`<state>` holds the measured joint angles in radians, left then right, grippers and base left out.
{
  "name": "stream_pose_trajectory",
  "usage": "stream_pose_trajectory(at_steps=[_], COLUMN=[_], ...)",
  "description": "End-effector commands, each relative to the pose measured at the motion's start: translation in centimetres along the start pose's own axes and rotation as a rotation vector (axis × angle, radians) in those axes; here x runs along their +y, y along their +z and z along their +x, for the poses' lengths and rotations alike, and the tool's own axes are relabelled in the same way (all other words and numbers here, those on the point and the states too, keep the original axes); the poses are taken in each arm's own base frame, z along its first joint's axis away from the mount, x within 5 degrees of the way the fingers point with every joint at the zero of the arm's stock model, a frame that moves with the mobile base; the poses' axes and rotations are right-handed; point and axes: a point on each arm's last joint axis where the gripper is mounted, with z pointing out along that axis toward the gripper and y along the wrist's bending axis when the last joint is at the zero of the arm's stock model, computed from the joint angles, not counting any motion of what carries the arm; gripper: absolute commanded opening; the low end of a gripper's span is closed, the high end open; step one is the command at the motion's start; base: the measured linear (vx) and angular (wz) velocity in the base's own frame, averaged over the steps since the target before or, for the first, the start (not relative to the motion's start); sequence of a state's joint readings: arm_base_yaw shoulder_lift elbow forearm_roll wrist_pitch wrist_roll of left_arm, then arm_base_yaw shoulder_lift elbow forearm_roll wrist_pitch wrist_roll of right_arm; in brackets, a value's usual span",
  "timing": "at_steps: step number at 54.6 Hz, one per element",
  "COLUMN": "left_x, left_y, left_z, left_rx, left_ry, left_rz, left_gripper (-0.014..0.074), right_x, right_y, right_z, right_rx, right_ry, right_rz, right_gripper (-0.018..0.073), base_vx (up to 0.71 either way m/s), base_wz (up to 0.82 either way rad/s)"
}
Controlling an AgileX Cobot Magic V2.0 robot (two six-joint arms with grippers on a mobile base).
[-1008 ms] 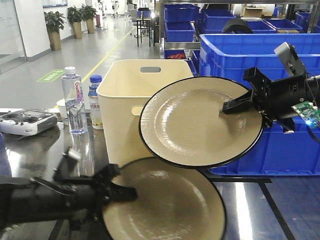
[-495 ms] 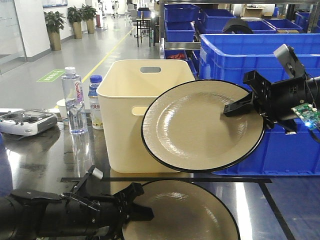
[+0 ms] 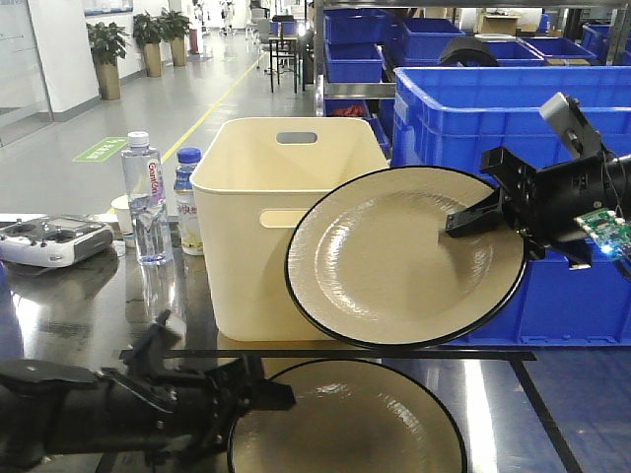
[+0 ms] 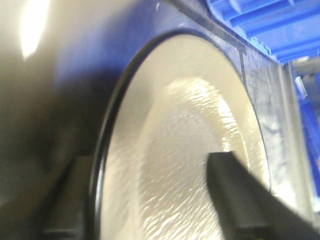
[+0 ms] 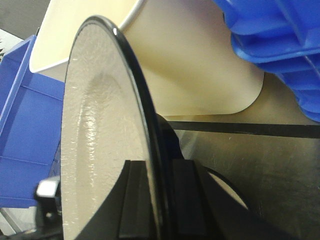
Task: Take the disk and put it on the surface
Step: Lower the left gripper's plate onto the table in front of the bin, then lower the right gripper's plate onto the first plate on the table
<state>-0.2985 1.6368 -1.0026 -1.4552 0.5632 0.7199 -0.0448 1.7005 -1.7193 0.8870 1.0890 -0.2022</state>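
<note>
Lowered the near disk (image 3: pixel 355 424), rim being released by left gripper (image 3: pixel 271 394), almost flat onto the surface (image 3: pixel 582 414) within the last second; holding the upper disk (image 3: pixel 394 256) tilted aloft, pinched in right gripper (image 3: pixel 463 219).

I'm seeing the upper disk (image 3: pixel 394 258) showing a sandy beige face with fine rippled texture and a thin black rim. The lower disk (image 3: pixel 350 424) is wearing the same beige and black edge. The right gripper (image 3: pixel 463 219) and left gripper (image 3: pixel 264 397) are both reading matte black. The surface (image 3: pixel 69 305) is showing dark and glossy, crossed by black tape lines (image 3: pixel 473 355). Behind them the bin (image 3: pixel 251 227) is looking pale cream and the crates (image 3: pixel 473 108) saturated blue. I'm also picking out a green circuit board (image 3: pixel 603 229), a clear bottle (image 3: pixel 145 202) with a red-and-white label, a blue-capped bottle (image 3: pixel 187 207) and a light grey controller (image 3: pixel 49 239).
</note>
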Motion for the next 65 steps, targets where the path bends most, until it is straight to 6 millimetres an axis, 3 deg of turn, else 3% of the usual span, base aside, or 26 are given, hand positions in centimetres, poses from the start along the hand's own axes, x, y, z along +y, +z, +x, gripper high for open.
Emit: stream_pose_trajectory(at_steps=[1, 15, 21, 30, 40, 55, 65], left_x=[-2.2, -2.2, -3.3, -4.9, -5.6, -5.8, -5.7], left_y=[-3.1, -8.5, -10.7, -12.8, -14.0, -14.1, -14.1], left_z=[-1.6, -3.5, -3.7, -3.5, -3.5, -3.4, -3.4], left_rx=[-0.07, -0.195, -0.264, -0.355, -0.408, -0.411, -0.415], left_ry=[0.089, 0.215, 0.24, 0.278, 0.297, 0.299, 0.298], left_rz=[0.05, -0.022, -0.011, -0.004, -0.005, -0.002, -0.004], left_gripper=[0.0589, 0.0589, 0.0589, 0.0589, 0.0589, 0.0589, 0.0589], right_x=[3.2, 3.2, 3.6, 5.0, 5.9, 4.6, 3.8], right_y=[-2.6, -2.4, -1.2, 2.3, 5.0, 5.3, 5.6], right_z=[-0.8, -0.6, 0.5, 2.2, 3.1, 3.2, 4.4], right_rx=[-0.12, -0.102, -0.023, 0.074, 0.086, 0.128, -0.054], right_ry=[-0.006, -0.019, -0.109, -0.169, -0.202, -0.225, -0.134], right_rz=[-0.104, -0.103, -0.044, 0.025, 0.031, 0.125, 0.04], right_gripper=[-0.0008, -0.0008, -0.0008, -0.0008, -0.0008, -0.0008, -0.0006], base_vx=[0.0, 0.0, 0.0, 0.0, 0.0, 0.0, 0.0], base_wz=[0.0, 0.0, 0.0, 0.0, 0.0, 0.0, 0.0])
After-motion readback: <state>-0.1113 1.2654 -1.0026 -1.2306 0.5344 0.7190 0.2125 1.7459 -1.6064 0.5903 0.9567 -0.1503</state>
